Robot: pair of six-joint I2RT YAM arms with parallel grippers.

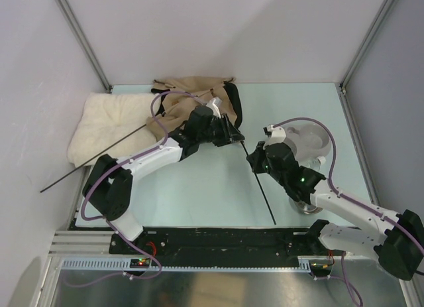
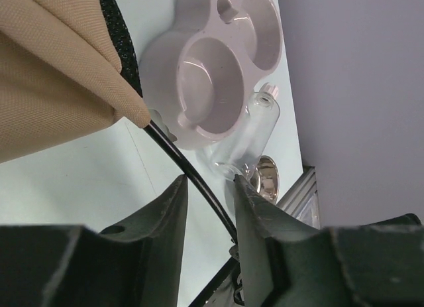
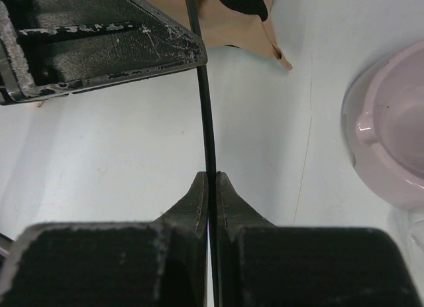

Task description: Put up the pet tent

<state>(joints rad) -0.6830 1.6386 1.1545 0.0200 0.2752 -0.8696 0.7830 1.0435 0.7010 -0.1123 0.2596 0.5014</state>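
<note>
Right gripper [image 3: 212, 185] tight on pole [image 3: 206, 115] of pet tent [image 3: 232, 34]

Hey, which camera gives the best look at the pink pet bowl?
The left wrist view: the pink pet bowl shows nearly whole, both wells facing the camera. In the top external view the right arm hides part of it; the right wrist view catches only one curved edge.

A fluffy cream cushion [image 1: 109, 124] lies far left; a pink double bowl [image 1: 318, 144] sits right.
</note>
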